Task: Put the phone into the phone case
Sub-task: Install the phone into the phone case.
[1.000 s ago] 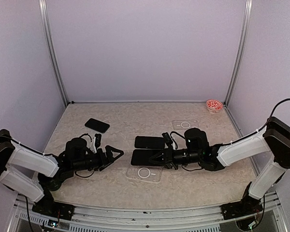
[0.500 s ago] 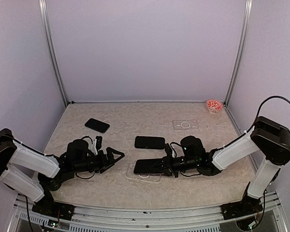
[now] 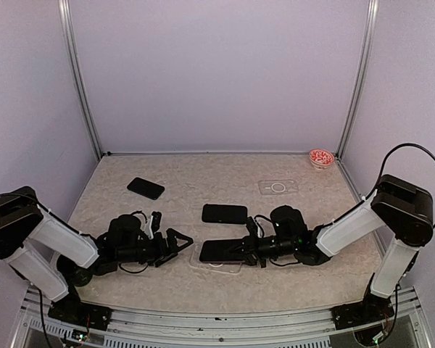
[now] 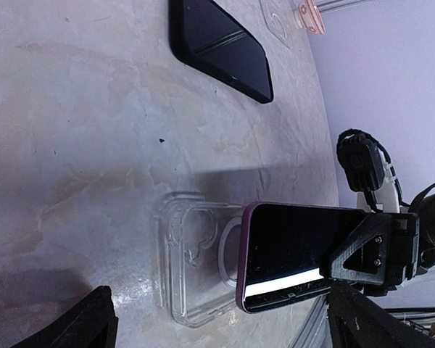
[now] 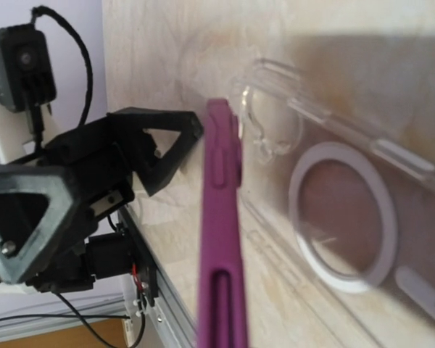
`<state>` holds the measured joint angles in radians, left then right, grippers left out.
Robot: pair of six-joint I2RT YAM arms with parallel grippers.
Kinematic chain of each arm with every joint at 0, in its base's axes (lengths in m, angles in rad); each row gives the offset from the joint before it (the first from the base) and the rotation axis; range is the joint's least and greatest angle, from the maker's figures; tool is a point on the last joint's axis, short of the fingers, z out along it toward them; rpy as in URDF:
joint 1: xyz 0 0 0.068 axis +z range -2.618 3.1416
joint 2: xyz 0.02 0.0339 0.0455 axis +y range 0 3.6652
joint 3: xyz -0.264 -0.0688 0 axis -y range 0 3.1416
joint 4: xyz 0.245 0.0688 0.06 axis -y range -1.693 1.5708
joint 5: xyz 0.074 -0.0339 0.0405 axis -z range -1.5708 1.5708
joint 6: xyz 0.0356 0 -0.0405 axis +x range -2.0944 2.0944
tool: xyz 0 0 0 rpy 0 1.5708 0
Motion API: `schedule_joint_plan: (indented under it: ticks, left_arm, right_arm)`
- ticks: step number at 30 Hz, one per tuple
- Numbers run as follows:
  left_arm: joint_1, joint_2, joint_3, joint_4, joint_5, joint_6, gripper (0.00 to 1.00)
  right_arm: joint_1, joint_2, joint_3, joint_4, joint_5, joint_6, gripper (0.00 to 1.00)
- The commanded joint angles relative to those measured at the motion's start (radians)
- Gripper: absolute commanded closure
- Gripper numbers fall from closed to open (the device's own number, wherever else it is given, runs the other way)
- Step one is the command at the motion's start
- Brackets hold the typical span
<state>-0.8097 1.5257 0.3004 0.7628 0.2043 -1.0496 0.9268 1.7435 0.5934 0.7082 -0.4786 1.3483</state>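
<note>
Currently the phone [image 3: 219, 250] sits low over the clear case [image 3: 217, 265] near the front of the table [image 3: 203, 170]. Its right end is pinched between the pressed-together fingers of the right gripper [image 3: 248, 249]. From above, the phone hides most of the case, so only the near edge and left end show.

The left wrist view shows more. The phone's free end lies over the case's ring, the camera-cutout end of the case stands clear beyond it, and a purple rim edges the dark screen. The right wrist view has the phone edge-on, a purple side with its buttons, above the case. Whether it touches the case I cannot tell.

The left gripper [image 3: 178, 240] lies just left of the case, fingers spread wide, holding nothing and pointed at the phone. A black phone [image 3: 225, 213] lies flat just behind, apart from both.

A second ago the phone was farther back, close beside the black phone, with the case bare in front of it. It has since come forward over the case. The left gripper has moved right, nearer the case, jaws as wide as before.
</note>
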Motion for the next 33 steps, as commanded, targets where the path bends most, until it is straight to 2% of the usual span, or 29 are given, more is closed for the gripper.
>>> schedule_joint_plan:
  ticks: [1, 9, 17, 33]
  left_arm:
    - [-0.018, 0.01, 0.022, 0.053, 0.001, -0.009, 0.01]
    - [-0.021, 0.043, 0.078, 0.027, 0.026, 0.012, 0.01]
    - [-0.031, 0.086, 0.071, 0.093, 0.048, -0.016, 0.01]
    - [-0.035, 0.114, 0.071, 0.119, 0.063, -0.02, 0.01]
  right_arm:
    - [0.01, 0.01, -0.003, 0.062, -0.024, -0.008, 1.0]
    - [0.015, 0.022, 0.033, 0.04, -0.05, -0.04, 1.0]
    - [0.018, 0.03, 0.055, -0.005, -0.046, -0.065, 1.0]
    - [0.003, 0.074, 0.084, -0.012, -0.05, -0.076, 1.0]
